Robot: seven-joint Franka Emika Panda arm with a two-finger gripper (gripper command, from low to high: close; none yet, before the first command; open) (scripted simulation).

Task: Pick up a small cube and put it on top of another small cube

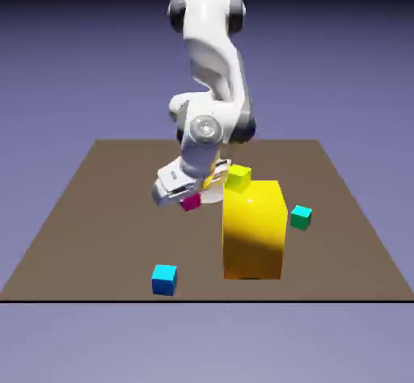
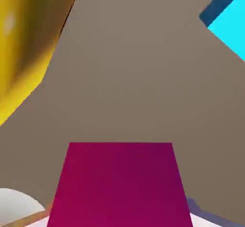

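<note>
Magenta cube (image 1: 191,202) sits at the tip of the gripper (image 1: 179,198), a little left of the middle of the exterior view. It shows there only as a small pink patch under the white hand. Whether it rests on the brown table (image 1: 97,228) or hangs just above it cannot be told from that view.

In the hand view the magenta cube (image 2: 118,185) fills the lower middle of the frame, large and close, exactly where a held thing would show. The finger tips themselves are hidden behind it, so the fingers appear clamped on the cube, though the contact itself is out of sight. A pale rounded shape shows at the lower left corner of the hand view, and a faint grey-violet sliver at the lower right.

A big yellow block (image 1: 255,229) stands just to the right of the gripper in the exterior view, and it shows again as a glossy yellow mass (image 2: 26,44) in the upper left of the hand view. A small yellow-green cube (image 1: 238,178) sits at the upper left of the block, in full view. A teal cube (image 1: 301,216) lies just to the right of the block. A blue cube (image 1: 164,279) lies near the front edge of the table, lower left of the block; a bright cyan corner (image 2: 229,27) shows in the upper right of the hand view.
</note>
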